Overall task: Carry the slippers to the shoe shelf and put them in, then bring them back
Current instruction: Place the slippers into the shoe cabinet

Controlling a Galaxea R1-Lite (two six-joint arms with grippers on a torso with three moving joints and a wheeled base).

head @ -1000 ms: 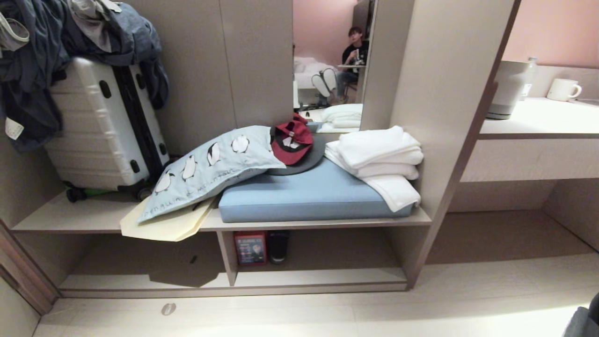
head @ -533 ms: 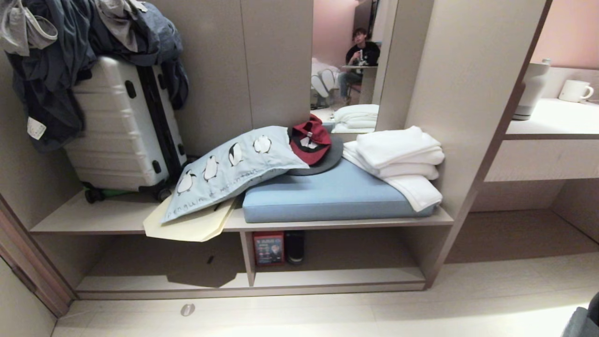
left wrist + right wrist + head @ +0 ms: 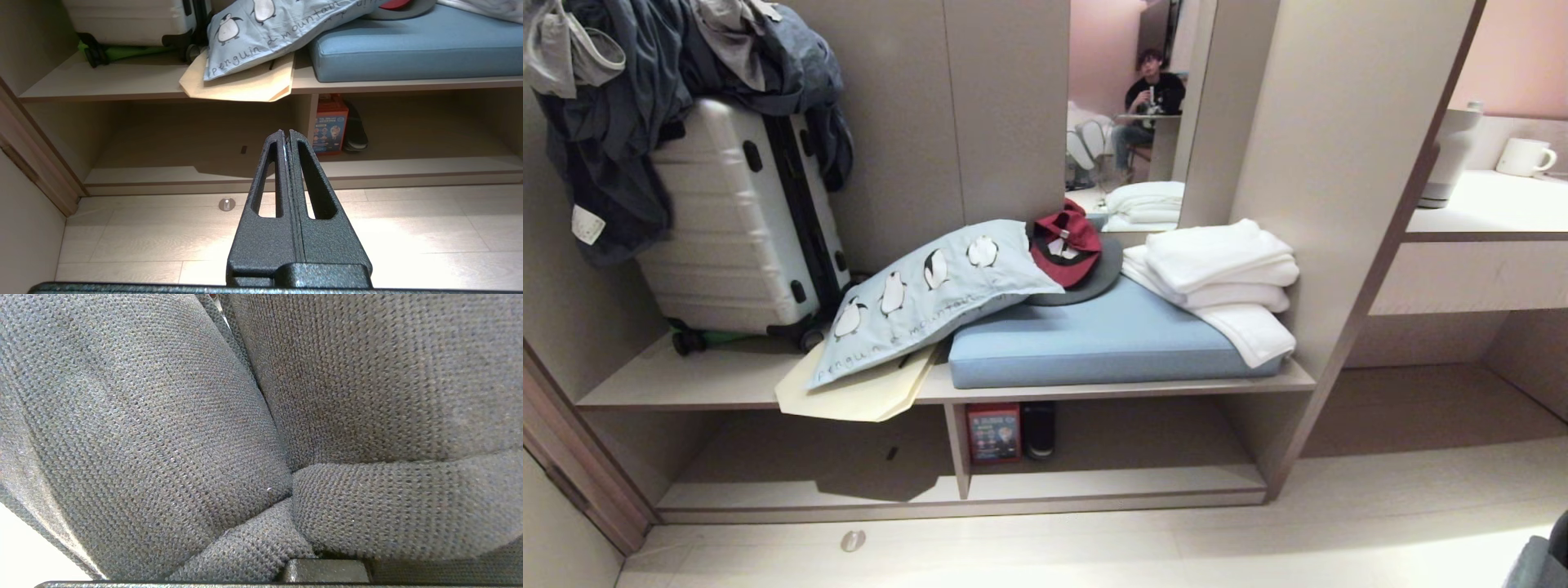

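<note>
Carefully now: hold the right gripper (image 3: 325,571) pinched shut on the slippers (image 3: 261,416), seen only as dark knit fabric crowding the right wrist view, two soft toe caps pressed side by side close to the camera. Treat this, most likely, as the carry toward the shoe shelf (image 3: 1094,486), with nothing yet placed inside. Leave the left gripper (image 3: 287,136) as found, fingers closed flat against each other on nothing, hanging above the floor in front of the lower opening. Aim for the compartment right of the divider panel (image 3: 956,449), but stay clear of the red box (image 3: 993,433) and the lone black shoe (image 3: 1038,429) standing just beside that panel; choose the bare stretch of base board farther right. Come in low and level, since the bench board (image 3: 686,384) overhead leaves little height and the soft slippers may sag or catch on its front edge. Mind the pale sheet (image 3: 858,396) overhanging the left compartment, likely to snag on anything entering there. Set the soles flat on the board before loosening the grip, and expect limp fabric to slump rather than stand, so release slowly and draw straight back.
</note>
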